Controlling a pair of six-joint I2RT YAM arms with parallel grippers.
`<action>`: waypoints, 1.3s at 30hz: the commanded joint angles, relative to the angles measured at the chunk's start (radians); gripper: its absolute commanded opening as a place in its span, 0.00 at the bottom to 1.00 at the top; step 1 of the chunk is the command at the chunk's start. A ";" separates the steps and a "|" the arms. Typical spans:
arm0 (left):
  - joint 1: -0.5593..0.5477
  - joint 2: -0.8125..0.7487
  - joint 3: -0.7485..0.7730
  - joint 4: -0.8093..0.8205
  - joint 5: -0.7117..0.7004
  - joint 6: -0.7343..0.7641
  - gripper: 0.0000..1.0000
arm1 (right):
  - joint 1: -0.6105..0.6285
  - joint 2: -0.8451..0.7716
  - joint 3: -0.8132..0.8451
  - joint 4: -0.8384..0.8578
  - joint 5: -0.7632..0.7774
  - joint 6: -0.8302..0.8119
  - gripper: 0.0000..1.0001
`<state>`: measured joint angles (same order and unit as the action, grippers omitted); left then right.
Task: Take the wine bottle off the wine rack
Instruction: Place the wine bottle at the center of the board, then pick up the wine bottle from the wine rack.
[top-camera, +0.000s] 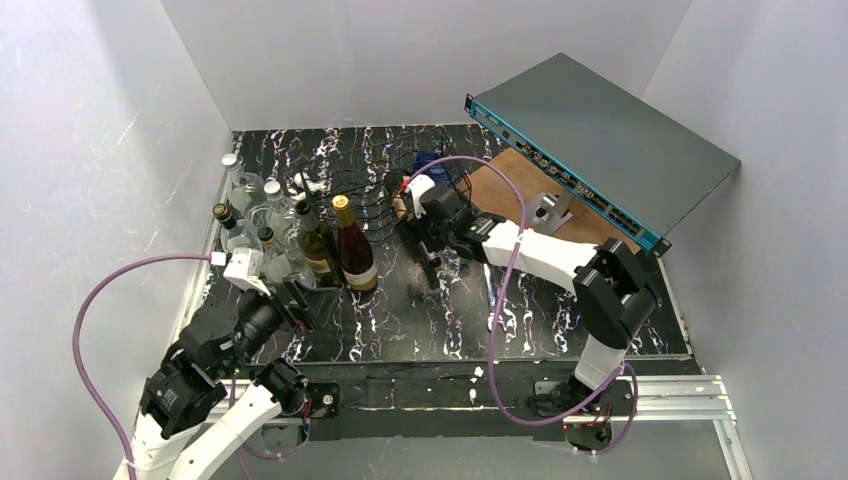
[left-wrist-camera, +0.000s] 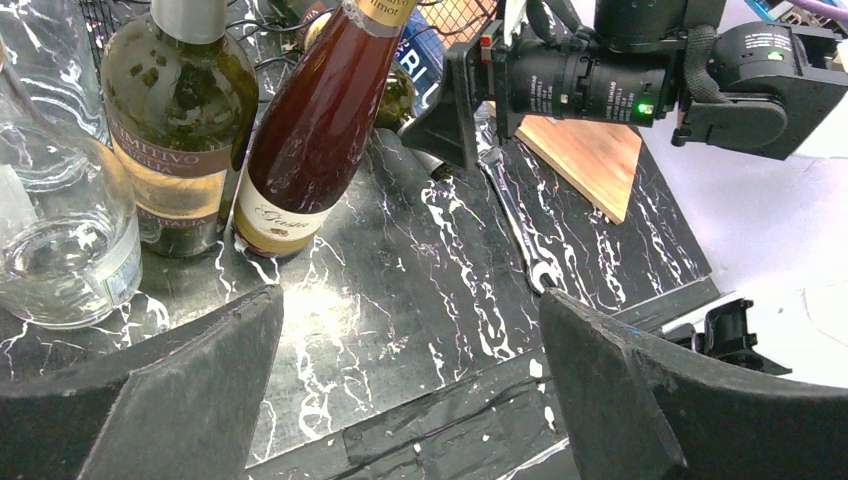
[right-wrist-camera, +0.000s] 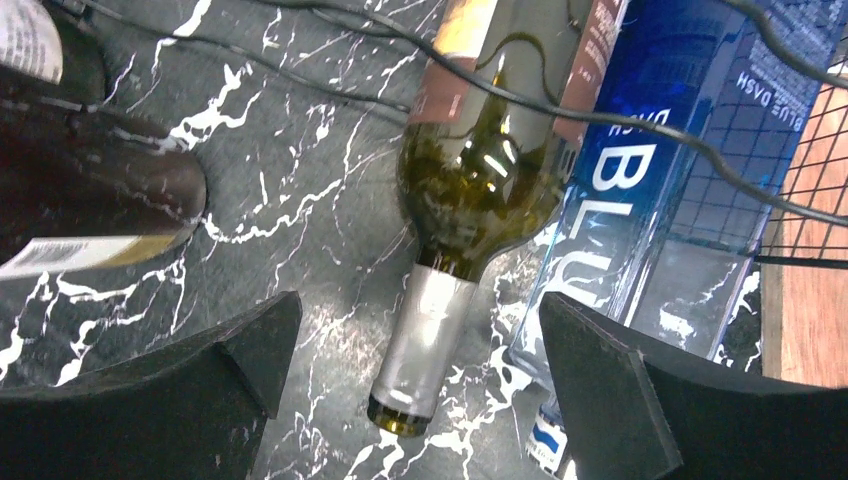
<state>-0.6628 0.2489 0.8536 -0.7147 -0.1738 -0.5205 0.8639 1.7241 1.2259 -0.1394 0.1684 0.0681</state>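
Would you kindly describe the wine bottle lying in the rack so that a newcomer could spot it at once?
Find the low black wire wine rack at the back of the black marbled table, before the right pincer. Under its wires lies a dark green glass bottle. Unlike the blue bottle beside it, it has a silver foil neck.

Wine rack (top-camera: 385, 190): low black thin-wire frame, mid-desk toward far edge. Wine bottle (right-wrist-camera: 480, 170): green glass, silver foil neck, lying on its side, rack wires crossing its body.
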 joint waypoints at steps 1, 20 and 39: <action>0.004 -0.018 -0.014 0.001 -0.015 -0.020 0.98 | 0.008 0.037 0.084 0.066 0.071 0.046 0.98; 0.003 -0.043 -0.037 -0.011 -0.023 -0.038 0.98 | 0.007 0.224 0.204 0.100 0.200 0.083 0.98; 0.003 -0.046 -0.047 -0.011 -0.020 -0.052 0.98 | 0.017 0.287 0.195 0.208 0.292 0.100 0.96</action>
<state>-0.6628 0.2058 0.8101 -0.7265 -0.1833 -0.5667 0.8757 2.0037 1.3933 -0.0139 0.4198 0.1585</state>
